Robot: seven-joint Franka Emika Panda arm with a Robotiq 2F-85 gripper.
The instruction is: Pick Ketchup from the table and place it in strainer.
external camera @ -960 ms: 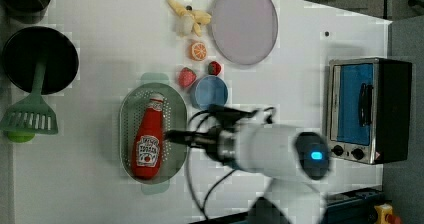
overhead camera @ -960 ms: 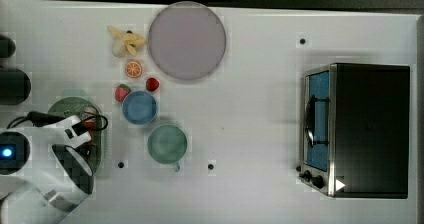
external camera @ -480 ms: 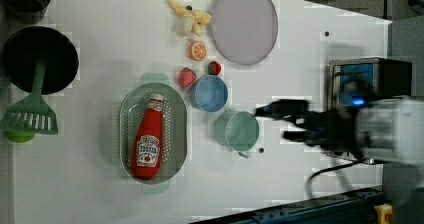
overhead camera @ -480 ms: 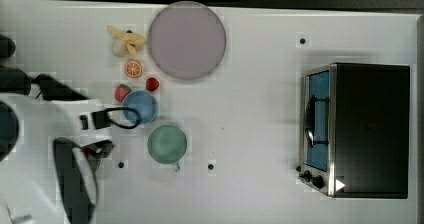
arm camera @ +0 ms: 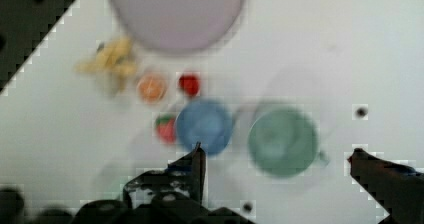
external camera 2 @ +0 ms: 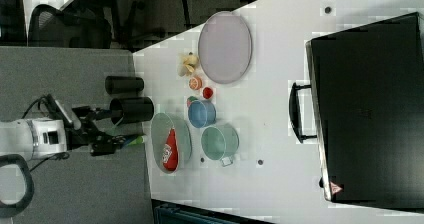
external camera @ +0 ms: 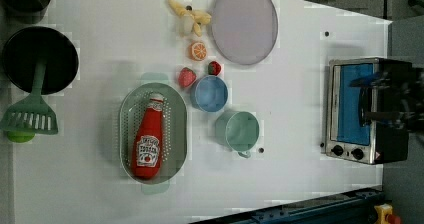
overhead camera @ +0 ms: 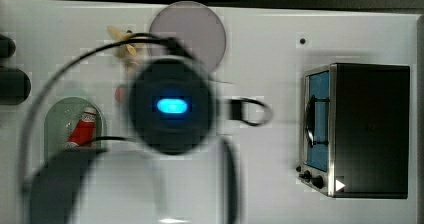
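Ketchup (external camera: 148,141) unmoved; gripper (arm camera: 275,154) withdrawn, open

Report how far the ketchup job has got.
Done: the Ketchup lies inside the strainer, cap toward the strawberry. In hand: nothing; the gripper is open and empty above the blue bowl and green cup. Left: nothing visible.

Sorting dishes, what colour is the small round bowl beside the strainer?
Blue; the small round bowl shows best in the left view.

White arm (external camera 2: 35,136), black gripper (arm camera: 275,156), black cables, blue light.
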